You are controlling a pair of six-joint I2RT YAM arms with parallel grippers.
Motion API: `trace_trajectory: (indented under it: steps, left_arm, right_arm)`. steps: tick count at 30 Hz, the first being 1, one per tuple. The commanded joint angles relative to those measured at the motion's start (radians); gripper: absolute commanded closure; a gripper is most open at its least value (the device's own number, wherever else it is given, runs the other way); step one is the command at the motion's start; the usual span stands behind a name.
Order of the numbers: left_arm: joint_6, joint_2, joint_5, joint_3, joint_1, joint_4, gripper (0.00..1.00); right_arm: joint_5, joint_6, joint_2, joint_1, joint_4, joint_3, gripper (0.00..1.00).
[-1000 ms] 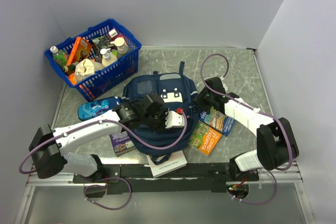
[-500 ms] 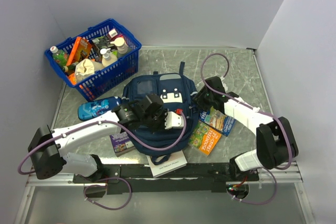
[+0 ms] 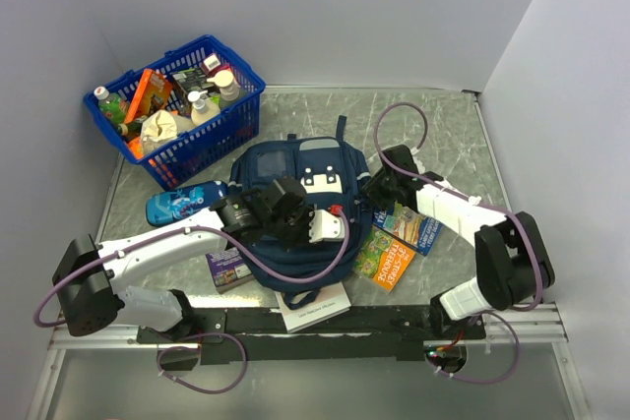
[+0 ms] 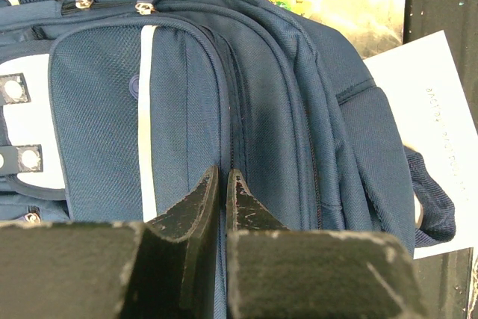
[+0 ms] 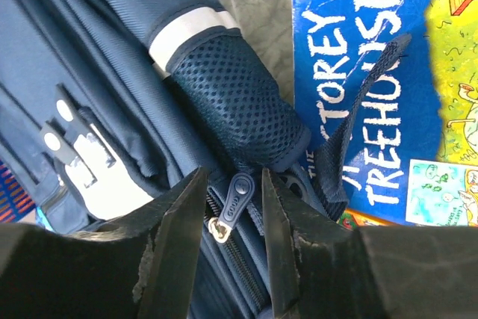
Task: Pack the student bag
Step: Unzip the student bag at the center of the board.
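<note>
Student bag [image 3: 295, 166] lies flat on the table [image 3: 448, 125], mid, between the arms. Left tool [image 4: 222, 178] has its fingers pressed almost together, tips on the bag's zip seam; can't tell if fabric is pinched. Right tool [image 5: 233, 175] is spread, straddling a zip pull [image 5: 240, 187] without touching it, beside the Treehouse book [image 5: 358, 72].

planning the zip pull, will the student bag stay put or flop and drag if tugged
Probably floppy: the student bag is soft fabric, creased in folds. It may drag rather than hold firm, since it lies flat and looks unfilled.
</note>
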Motion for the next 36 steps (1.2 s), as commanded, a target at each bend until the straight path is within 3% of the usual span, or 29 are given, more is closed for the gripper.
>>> trace_trajectory:
  steps: [1, 6, 13, 15, 25, 36]
  left_arm:
    - [0.002, -0.033, 0.054, 0.008, -0.017, 0.03, 0.99]
    - [0.002, -0.022, 0.052, 0.022, -0.02, 0.034, 0.99]
    - [0.009, -0.016, 0.045, 0.039, -0.023, 0.036, 0.99]
    - [0.008, -0.019, 0.038, 0.04, -0.023, 0.039, 0.99]
    - [-0.047, -0.013, 0.028, 0.104, -0.011, 0.013, 0.99]
    - [-0.037, -0.022, -0.054, 0.132, 0.058, 0.071, 0.99]
  right_arm:
    - [-0.002, 0.034, 0.041, 0.018, 0.013, 0.015, 0.58]
    - [-0.038, 0.042, 0.073, 0.026, 0.023, 0.022, 0.59]
    - [-0.027, 0.044, 0.049, 0.028, 0.034, 0.019, 0.94]
    - [-0.012, 0.036, 0.018, 0.023, 0.03, 0.015, 1.0]
    - [0.099, -0.064, -0.119, 0.028, -0.075, 0.006, 1.0]
    - [0.06, -0.064, -0.263, 0.026, -0.15, -0.127, 1.0]
